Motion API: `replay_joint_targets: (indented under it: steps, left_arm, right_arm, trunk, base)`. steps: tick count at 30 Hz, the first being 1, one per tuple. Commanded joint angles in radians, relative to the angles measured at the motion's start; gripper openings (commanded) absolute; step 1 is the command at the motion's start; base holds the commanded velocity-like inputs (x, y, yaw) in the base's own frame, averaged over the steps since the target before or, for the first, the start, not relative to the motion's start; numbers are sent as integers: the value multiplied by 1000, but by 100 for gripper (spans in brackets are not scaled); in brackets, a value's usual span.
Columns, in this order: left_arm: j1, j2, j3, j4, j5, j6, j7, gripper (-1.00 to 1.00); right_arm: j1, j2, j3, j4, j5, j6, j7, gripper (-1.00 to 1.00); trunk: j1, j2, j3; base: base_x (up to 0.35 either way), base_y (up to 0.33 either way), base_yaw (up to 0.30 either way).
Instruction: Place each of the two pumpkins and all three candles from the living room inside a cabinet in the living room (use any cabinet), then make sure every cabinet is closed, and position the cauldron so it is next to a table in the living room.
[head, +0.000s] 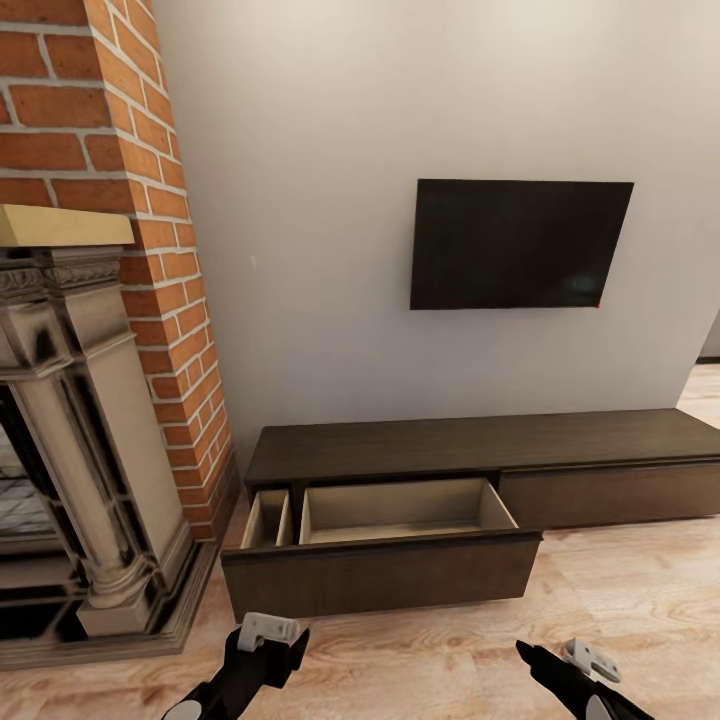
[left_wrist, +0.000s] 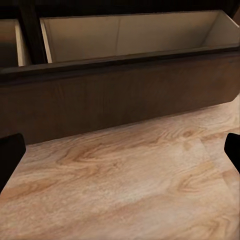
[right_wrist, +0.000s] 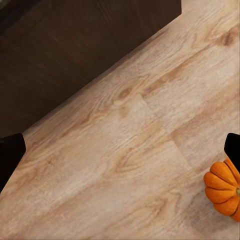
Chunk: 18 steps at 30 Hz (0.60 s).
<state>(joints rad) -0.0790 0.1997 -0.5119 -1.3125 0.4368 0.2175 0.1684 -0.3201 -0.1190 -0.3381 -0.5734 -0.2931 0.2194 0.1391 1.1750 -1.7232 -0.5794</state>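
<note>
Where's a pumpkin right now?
A pumpkin sits on the wood floor in the right wrist view, apart from the cabinet.

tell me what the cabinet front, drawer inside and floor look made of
Cabinet: dark-brown wood or veneer, matte, with faint grain on the drawer front. Drawer interior: pale beige board, smooth and plain, material unclear. Floor: light wood-look planks with knots and swirling grain; could be laminate.
</note>
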Motion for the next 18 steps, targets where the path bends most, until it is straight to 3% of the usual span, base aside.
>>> replay_joint_targets:
  steps: [1, 7, 18]
  left_arm:
    - [-1, 1, -4, -6, 11, -2, 9, 100]
    - [-1, 2, -4, -10, 11, -10, 10, 100]
    - [-1, 1, -9, 2, 7, -28, 9, 100]
  right_arm:
    - [0, 1, -4, 0, -3, 6, 5, 100]
    - [0, 0, -4, 30, 3, 6, 0, 100]
    - [-9, -26, -14, 197, 1, 12, -49, 100]
  trunk:
    - [0, -1, -1]
    - [0, -1, -1]
    - [0, -1, -1]
  base:
    - [0, 0, 0]
    - [0, 0, 0]
    - [-23, 0, 0]
